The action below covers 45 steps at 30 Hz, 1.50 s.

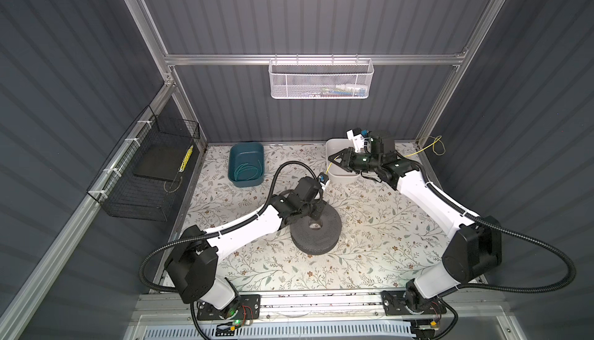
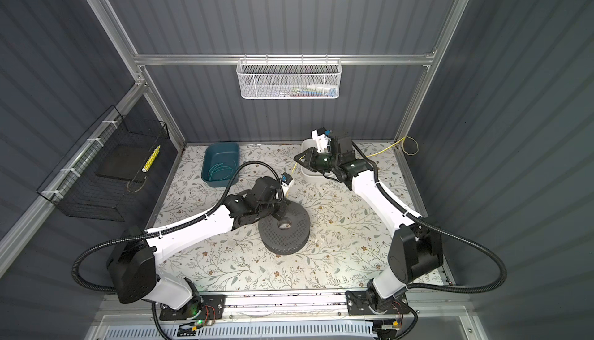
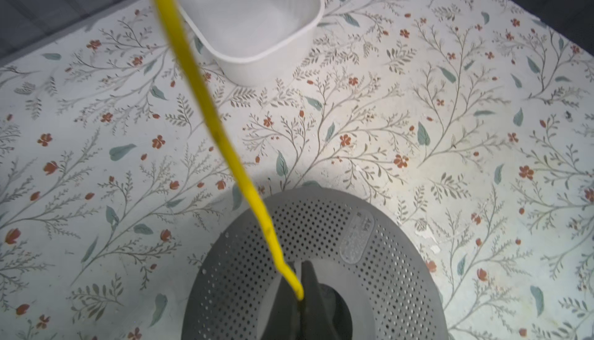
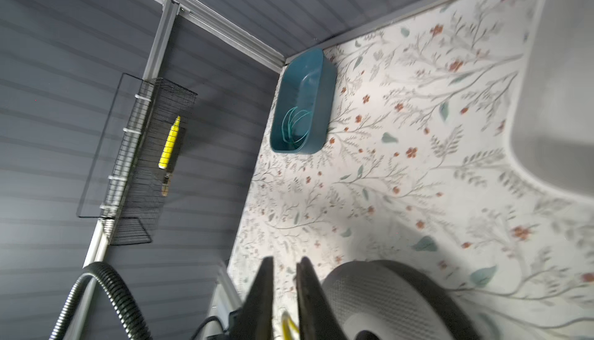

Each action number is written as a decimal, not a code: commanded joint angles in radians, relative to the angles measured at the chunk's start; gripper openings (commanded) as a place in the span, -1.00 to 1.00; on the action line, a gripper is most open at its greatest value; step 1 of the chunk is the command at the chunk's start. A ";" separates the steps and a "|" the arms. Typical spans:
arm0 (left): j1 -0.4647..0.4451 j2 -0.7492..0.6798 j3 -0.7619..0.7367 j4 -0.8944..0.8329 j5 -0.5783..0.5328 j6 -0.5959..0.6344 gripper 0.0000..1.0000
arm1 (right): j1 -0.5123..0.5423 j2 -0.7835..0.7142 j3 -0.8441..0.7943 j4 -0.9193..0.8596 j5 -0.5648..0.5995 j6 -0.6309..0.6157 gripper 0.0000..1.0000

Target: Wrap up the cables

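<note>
The yellow cable (image 3: 205, 97) rises from my left gripper (image 3: 298, 264), which is shut on its end just above the centre hole of the grey perforated spool (image 3: 385, 274). In both top views the cable (image 1: 328, 168) (image 2: 293, 171) climbs to my right gripper (image 1: 331, 160) (image 2: 297, 159) over the white bin's near rim. It then trails on to a loose loop (image 1: 434, 147) at the back right post. In the right wrist view the right gripper (image 4: 285, 259) stands open, with the cable (image 4: 287, 322) lying loose deep in the gap. My left gripper (image 1: 316, 214) is above the spool (image 1: 321, 235).
A white bin (image 1: 331, 144) stands at the back, right of centre. A teal bin (image 1: 236, 158) holding a teal wire sits at the back left. A black wire basket (image 1: 144, 174) hangs on the left wall, and a white mesh basket (image 1: 321, 79) on the back rail.
</note>
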 commanded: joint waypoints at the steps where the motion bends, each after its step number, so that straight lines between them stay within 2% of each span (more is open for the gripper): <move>1: -0.013 -0.040 -0.031 -0.071 0.076 -0.024 -1.00 | -0.022 -0.087 0.000 0.054 0.040 -0.025 -0.23; 7: -0.012 -0.024 0.013 -0.018 0.134 -0.036 -1.00 | -0.032 -0.201 -0.162 0.066 0.086 0.010 -0.12; 9: -0.011 -0.020 0.027 -0.001 0.172 -0.040 -1.00 | -0.033 -0.234 -0.211 0.054 0.105 0.014 0.01; 17: -0.011 -0.004 0.050 0.067 0.279 -0.071 -1.00 | 0.009 -0.264 -0.330 0.078 0.089 0.032 -0.07; 21: -0.010 0.007 0.063 0.060 0.257 -0.073 -1.00 | 0.014 -0.262 -0.359 0.112 0.074 0.068 -0.07; 29: 0.005 0.037 0.093 0.019 0.211 -0.056 -1.00 | -0.012 -0.429 -0.369 0.031 0.229 0.070 0.03; 33: 0.014 0.019 0.074 0.033 0.205 -0.061 -1.00 | -0.015 -0.505 -0.428 0.032 0.244 0.166 0.06; 38: 0.016 -0.005 0.055 0.050 0.206 -0.065 -1.00 | 0.029 -0.533 -0.629 0.236 0.242 0.403 -0.03; 40: 0.016 -0.007 0.055 0.047 0.214 -0.070 -1.00 | 0.068 -0.503 -0.654 0.310 0.252 0.463 -0.06; 45: 0.016 -0.020 0.035 0.053 0.225 -0.073 -1.00 | 0.126 -0.371 -0.630 0.418 0.256 0.507 -0.05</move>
